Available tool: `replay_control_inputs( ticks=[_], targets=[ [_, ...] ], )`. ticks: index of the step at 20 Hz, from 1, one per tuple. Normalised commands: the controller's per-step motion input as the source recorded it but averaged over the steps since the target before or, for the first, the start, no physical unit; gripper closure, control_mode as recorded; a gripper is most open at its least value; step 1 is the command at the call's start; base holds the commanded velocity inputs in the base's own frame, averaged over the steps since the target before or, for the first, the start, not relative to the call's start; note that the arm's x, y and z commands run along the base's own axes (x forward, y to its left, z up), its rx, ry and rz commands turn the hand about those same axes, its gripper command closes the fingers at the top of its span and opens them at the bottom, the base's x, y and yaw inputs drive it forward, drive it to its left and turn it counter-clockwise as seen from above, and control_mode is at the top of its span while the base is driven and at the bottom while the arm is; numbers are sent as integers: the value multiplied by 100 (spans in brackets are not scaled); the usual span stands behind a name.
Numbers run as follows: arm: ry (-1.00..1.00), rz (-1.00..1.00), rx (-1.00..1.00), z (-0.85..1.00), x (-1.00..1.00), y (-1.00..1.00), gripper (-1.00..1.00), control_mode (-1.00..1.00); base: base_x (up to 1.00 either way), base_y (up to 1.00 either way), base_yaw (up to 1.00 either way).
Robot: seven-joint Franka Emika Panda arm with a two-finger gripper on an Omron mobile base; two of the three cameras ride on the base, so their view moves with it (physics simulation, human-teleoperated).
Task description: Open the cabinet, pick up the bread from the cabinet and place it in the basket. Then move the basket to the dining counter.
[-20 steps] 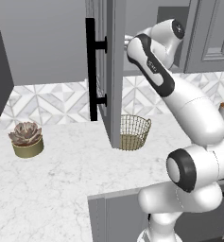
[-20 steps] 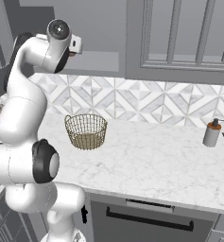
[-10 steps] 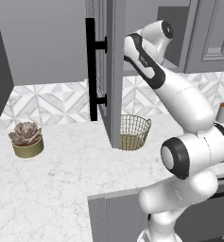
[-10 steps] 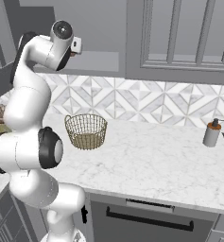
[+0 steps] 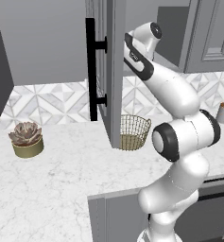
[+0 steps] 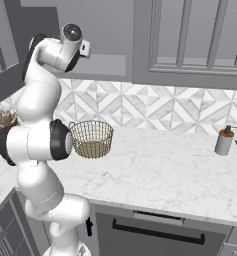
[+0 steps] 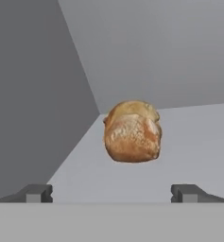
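Observation:
The cabinet door (image 5: 109, 71) with its black bar handle (image 5: 91, 71) stands swung open over the worktop. My arm reaches up into the cabinet. On the cabinet's grey shelf lies the bread (image 7: 132, 131), a round golden-brown bun, straight ahead of my gripper (image 7: 111, 193) and a short way beyond it. The gripper is open and holds nothing; its two dark fingertips (image 7: 35, 193) stand wide apart on either side of the bun's line. The pale wire basket (image 5: 132, 132) (image 6: 91, 139) sits empty on the worktop below the cabinet, beside the door's edge. The dining counter is out of view.
A potted succulent (image 5: 26, 139) (image 6: 2, 122) stands at the left of the marble worktop (image 6: 155, 170). A soap dispenser (image 6: 223, 141) stands at the right. A second glass-paned wall cabinet (image 6: 190, 40) hangs shut to the right. The cabinet's side wall (image 7: 33, 94) is close on the gripper's left.
The arm has lifted and straightened, carrying the hand slightly lower and deeper into the open cabinet. The jaws stayed open, and the basket and the door have not moved.

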Motion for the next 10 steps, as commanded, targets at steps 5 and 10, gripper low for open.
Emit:
replay_control_inputs(
  ticks=[5,10],
  targets=[
    [5,0,0,0,42,9,-100,-100,0,0,0],
    [0,0,0,-3,37,15,-100,-100,0,0,0]
  ],
)
